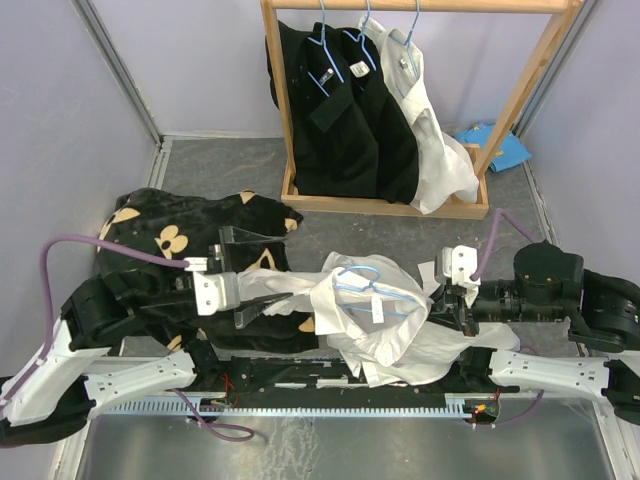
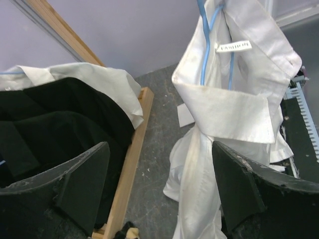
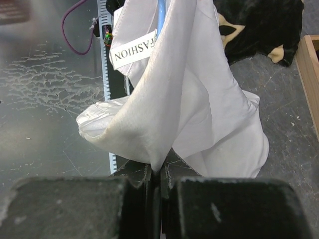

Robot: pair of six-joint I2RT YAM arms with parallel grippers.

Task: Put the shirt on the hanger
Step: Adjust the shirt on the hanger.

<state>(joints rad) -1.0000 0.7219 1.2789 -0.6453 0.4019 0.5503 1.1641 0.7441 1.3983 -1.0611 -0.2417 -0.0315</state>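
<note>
The shirt (image 1: pixel 385 335) lies across the lower centre of the top view, its length running left to right between the arms. The left gripper (image 2: pixel 159 157), jaws spread wide and empty, faces the collar (up and right in its own view), while the right gripper (image 3: pixel 155 174) is pinched tight on a fold of cloth. The hanger (image 1: pixel 362 283) sits inside the collar.

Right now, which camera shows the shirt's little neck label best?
The right wrist view: the label is close and reads FASHION. The left wrist view shows it smaller, blurrier; the top view only a tiny tag.
</note>
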